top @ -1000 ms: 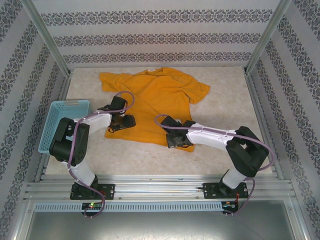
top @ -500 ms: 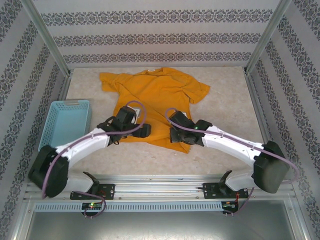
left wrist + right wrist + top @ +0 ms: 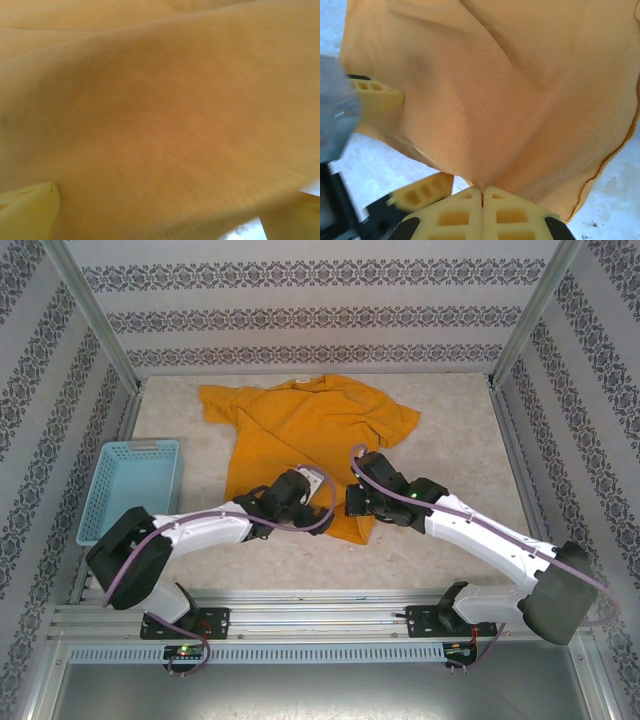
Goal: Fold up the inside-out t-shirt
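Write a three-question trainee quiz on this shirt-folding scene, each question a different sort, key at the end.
1. True or false: the right gripper is shut on the mustard orange-yellow short-sleeved cotton t-shirt.
2. Where does the light blue plastic basket sit? A on the shirt; B left of the shirt, apart from it; C right of the shirt.
3. Fill in: the left gripper has its jaws ____.
Key: 1 true; 2 B; 3 open.
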